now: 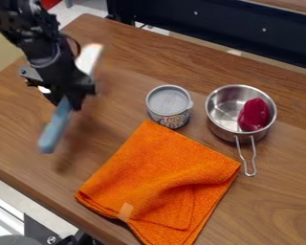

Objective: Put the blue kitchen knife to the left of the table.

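From my end I have the gripper (67, 102) over the left part of the table (286, 167), hanging down from the arm (44, 40) at the upper left of the frame. My jaws are closed on the blue kitchen knife (54, 129), whose blue length slants down and leftward below them, its lower end toward the left edge of the frame. A pale shape (88, 58) sticks up just behind the gripper; it could be the knife's other end, but it's too blurred for me to swear to it.

Right of the gripper, around the upper middle, I see a lidded grey can (169, 101) standing upright. Beside it, to the right, sits a metal saucepan (221, 125) with a dark red object (254, 115) inside and its wire handle (253, 162) pointing down the frame. An orange cloth (162, 177) lies folded at the lower middle, its top corner right by the can's base
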Controlling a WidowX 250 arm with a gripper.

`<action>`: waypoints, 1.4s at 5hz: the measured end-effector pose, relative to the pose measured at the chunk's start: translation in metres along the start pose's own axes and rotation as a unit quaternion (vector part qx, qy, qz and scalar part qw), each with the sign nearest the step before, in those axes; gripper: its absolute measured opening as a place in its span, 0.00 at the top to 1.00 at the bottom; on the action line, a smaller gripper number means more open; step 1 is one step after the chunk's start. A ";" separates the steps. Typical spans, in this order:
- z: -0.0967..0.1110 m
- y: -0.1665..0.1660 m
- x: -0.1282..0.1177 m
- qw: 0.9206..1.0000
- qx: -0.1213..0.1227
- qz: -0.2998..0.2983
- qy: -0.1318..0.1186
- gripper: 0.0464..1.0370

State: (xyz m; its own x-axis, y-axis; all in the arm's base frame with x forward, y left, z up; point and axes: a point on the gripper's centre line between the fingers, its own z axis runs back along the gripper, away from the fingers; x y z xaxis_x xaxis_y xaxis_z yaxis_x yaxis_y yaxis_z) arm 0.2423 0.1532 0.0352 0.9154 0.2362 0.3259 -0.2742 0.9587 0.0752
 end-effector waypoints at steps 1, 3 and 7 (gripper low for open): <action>-0.014 0.003 -0.008 0.992 -0.033 -0.115 0.024 0.68; -0.022 0.002 -0.017 0.990 -0.043 -0.132 0.009 0.63; 0.018 0.001 0.000 0.995 -0.092 -0.034 0.018 0.04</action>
State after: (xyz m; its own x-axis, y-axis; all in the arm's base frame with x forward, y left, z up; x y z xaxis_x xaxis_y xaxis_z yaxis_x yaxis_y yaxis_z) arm 0.2364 0.1509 0.0523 0.9412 0.1714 0.2912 -0.1550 0.9848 -0.0787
